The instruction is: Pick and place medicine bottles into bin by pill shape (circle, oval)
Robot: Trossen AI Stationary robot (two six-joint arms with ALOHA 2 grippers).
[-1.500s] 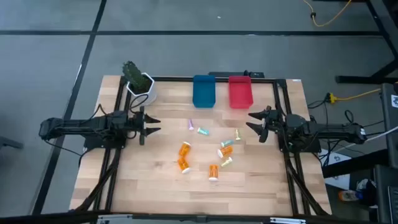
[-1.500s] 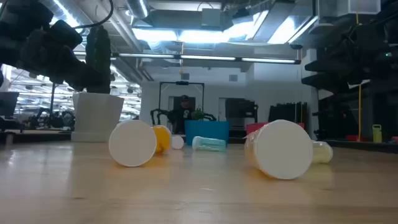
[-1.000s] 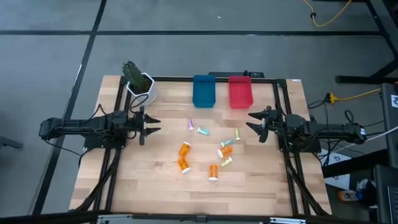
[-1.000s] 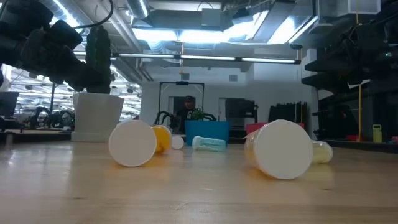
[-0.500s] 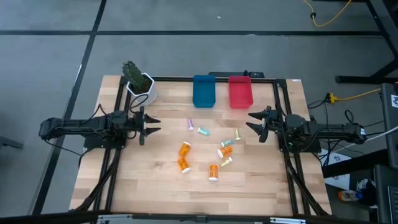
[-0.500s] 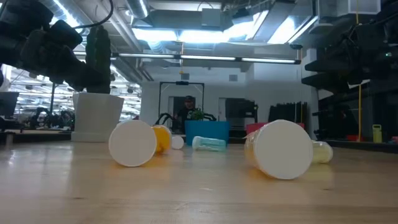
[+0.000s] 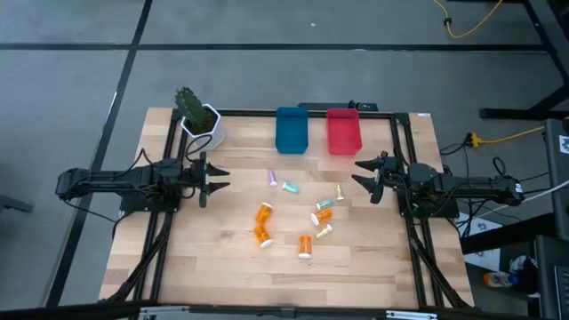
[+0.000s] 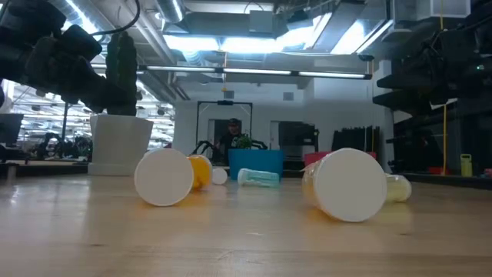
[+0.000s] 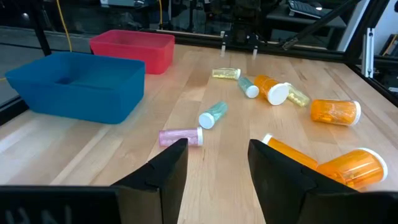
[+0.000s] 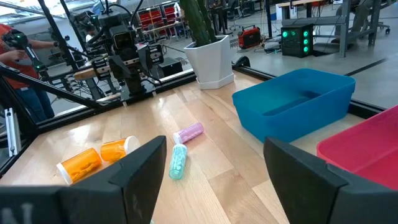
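Both pincers (image 7: pixel 216 179) (image 7: pixel 360 174) hang apart beside the scattered bottles (image 7: pixel 296 213) on your worktop (image 7: pixel 213 267) — they lie sideways, so a nudge could roll one away.

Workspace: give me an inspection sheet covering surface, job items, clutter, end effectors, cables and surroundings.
Surface: wooden table, bare around the edges.
Job items: loose bottles lying mid-table, among them an orange bottle, a teal vial and a purple vial; blue bin and red bin side by side at the far edge, both look empty.
Clutter: white plant pot at the far left corner.
End effectors: left end effector open, holding nothing, left of the bottles; right end effector open, holding nothing, right of them.
Cables: yellow cable on the floor beyond the table.
Surroundings: a person in the room behind.
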